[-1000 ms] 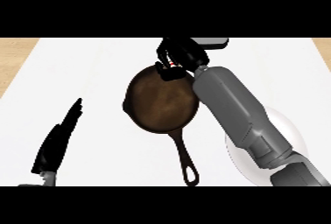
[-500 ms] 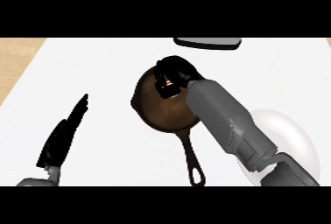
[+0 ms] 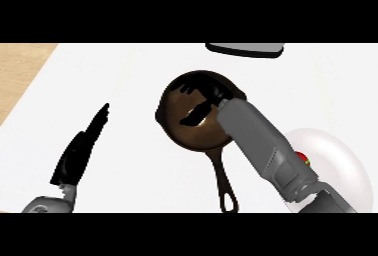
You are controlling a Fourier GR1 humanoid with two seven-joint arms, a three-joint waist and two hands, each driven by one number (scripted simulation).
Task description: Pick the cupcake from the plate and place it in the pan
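- Right hand (image 3: 205, 97) now sits deeper over the pan (image 3: 189, 137), fingers spread; the cupcake seen earlier between them is hidden.
- Left hand (image 3: 77, 152) stays flat, well left of them.

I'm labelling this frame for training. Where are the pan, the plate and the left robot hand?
pan (image 3: 193, 137): head view, on its bare brown floor.
plate (image 3: 336, 155): head view, on its white surface.
left robot hand (image 3: 77, 150): head view, on its palm.

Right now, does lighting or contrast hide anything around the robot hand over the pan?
Head view: the black right robot hand merges with the dark pan, so its outline is hard to read; head view again, the white plate barely stands out from the white counter.
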